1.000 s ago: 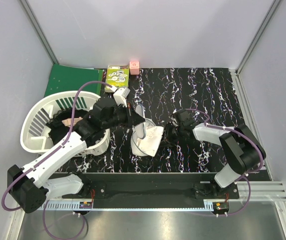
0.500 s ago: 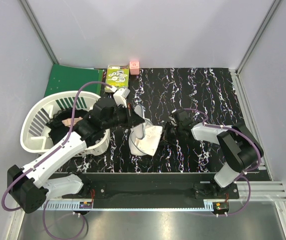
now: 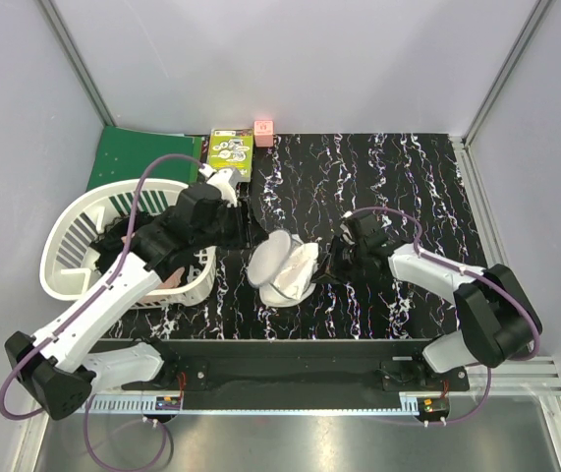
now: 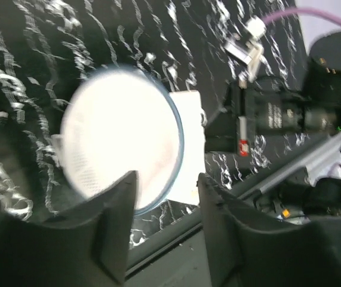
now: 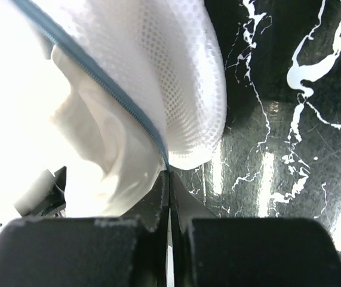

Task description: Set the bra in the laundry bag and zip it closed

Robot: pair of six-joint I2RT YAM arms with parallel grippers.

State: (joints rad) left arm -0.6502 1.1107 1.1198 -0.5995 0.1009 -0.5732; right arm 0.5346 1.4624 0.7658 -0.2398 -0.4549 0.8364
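On the black marbled table (image 3: 408,187), the laundry bag (image 3: 282,267) lies near the middle, between the white slatted basket (image 3: 64,246) on the left and the right gripper (image 3: 331,264). It is a white pouch of fine honeycomb mesh. One round, plate-like face is tilted up on the basket side, and looser mesh is crumpled beneath it and beside it toward the right arm. A thin blue-grey zipper (image 5: 116,104) runs around the rim. In the right wrist view it slants down to the right gripper's fingers (image 5: 156,200), which are pressed together and pinch the bag's edge where the zipper line ends. The left gripper (image 3: 249,224) hangs above the bag's basket-side edge. Its fingers (image 4: 113,227) are spread apart with nothing between them and do not touch the bag.
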